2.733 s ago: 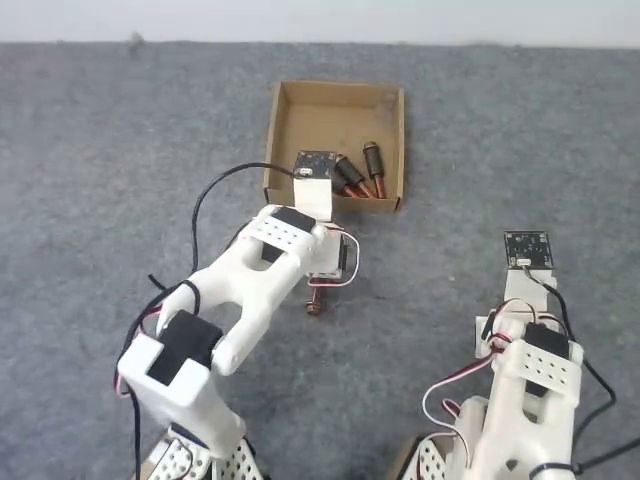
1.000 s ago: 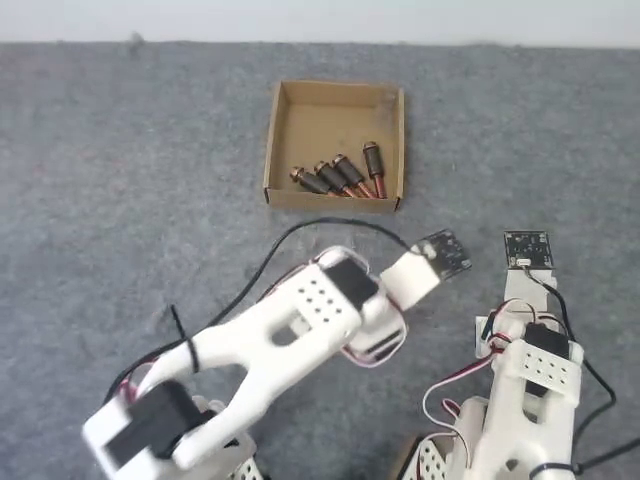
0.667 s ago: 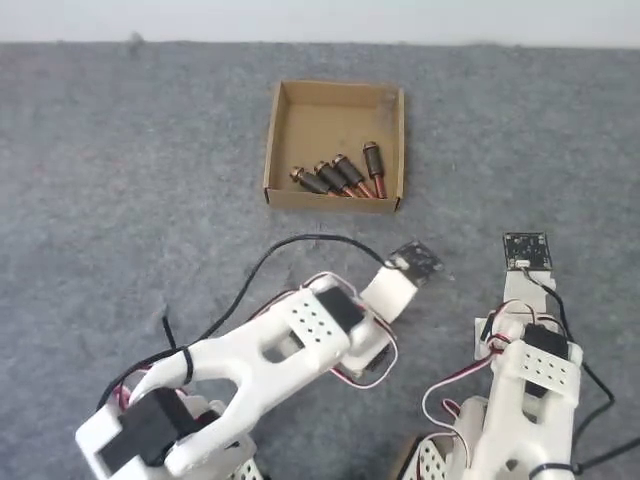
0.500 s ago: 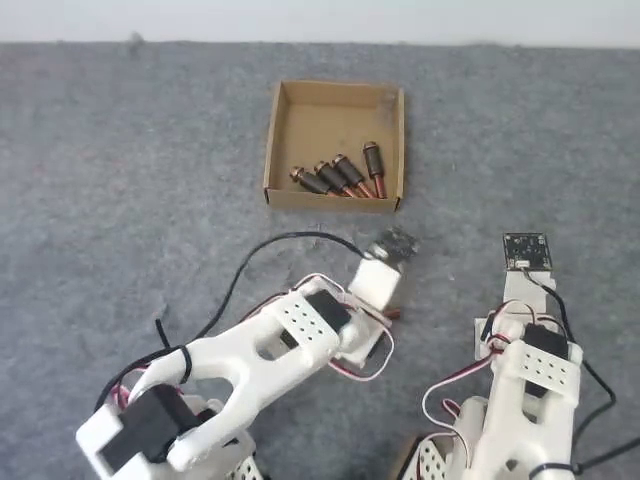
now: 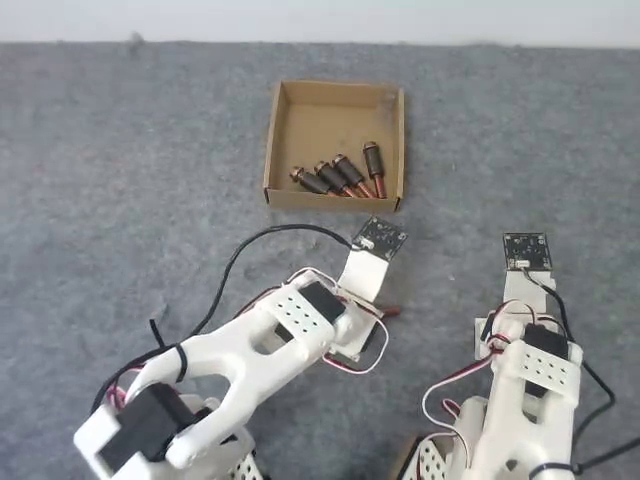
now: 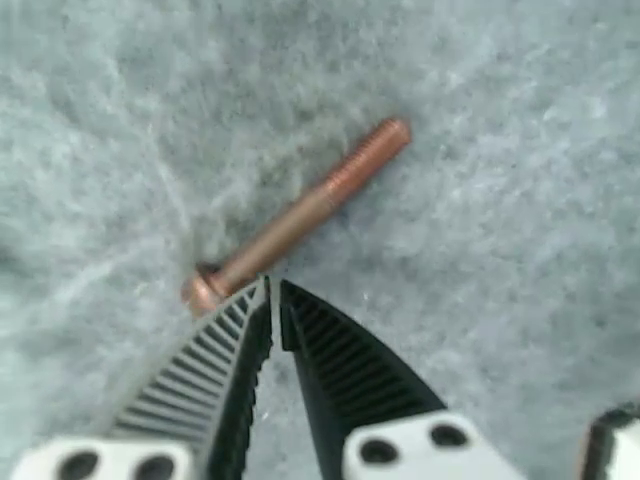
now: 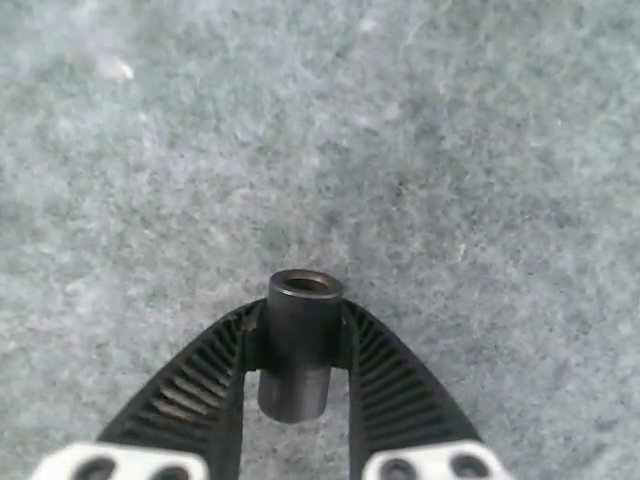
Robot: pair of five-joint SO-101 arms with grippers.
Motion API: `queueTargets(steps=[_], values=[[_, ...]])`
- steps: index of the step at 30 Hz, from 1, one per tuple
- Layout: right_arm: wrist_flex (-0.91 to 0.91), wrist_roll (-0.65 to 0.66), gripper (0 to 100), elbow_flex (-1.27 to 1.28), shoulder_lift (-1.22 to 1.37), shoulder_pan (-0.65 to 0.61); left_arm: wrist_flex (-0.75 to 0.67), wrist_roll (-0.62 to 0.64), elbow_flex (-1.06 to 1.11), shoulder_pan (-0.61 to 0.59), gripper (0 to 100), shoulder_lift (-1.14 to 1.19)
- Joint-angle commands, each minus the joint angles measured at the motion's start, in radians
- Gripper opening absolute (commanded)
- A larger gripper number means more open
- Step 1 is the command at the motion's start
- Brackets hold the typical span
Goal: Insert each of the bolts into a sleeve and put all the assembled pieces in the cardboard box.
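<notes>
Scene: Two arms are seen at work over a grey felt-like table (image 5: 120,200), with one pairing of the task judged to be left.
Bolt: A single copper-coloured bolt (image 6: 300,218) is seen lying flat on the felt, well short of the cardboard box (image 5: 272,140) and between the two arms.
Left gripper: The left gripper (image 6: 272,292) is held low over the bolt's head end, its jaws drawn to a thin slit with nothing between them.
Right gripper: The right gripper (image 7: 300,315) is clamped around a dark sleeve (image 7: 300,345), which is held upright above the felt with its open bore facing up.
Box: Four assembled pieces (image 5: 340,177) are laid side by side along the box's near wall.
Step in hand: The pick-up of the last loose bolt is judged to be under way.
Done well: The jaws would need to be widened before descent, since the bolt cannot be admitted through the present slit. A grip across the shank near the head, square to the bolt's length, is advised, so that the threaded end is left free for the bore.
Risk: The bolt could be rolled or nudged away if it is touched by a fingertip first. The sleeve should be kept steady so the threaded end can be lined up with it.
</notes>
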Motion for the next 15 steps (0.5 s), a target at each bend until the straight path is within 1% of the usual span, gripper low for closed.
queueTargets(steps=[1, 4, 7, 15], values=[[-0.018, 0.014, 0.6, -0.008, -0.027, -0.015, 0.101, 0.005, -0.058, -0.006, 1, -0.163], [-0.019, 0.014, 0.6, -0.008, -0.027, -0.015, 0.054, 0.005, 0.012, -0.006, 1, -0.198], [-0.019, 0.014, 0.6, -0.008, -0.027, -0.015, 0.021, 0.006, 0.042, -0.006, 1, -0.160], [-0.019, 0.014, 0.6, -0.008, -0.027, -0.015, 0.066, 0.006, -0.120, -0.011, 1, 0.146]])
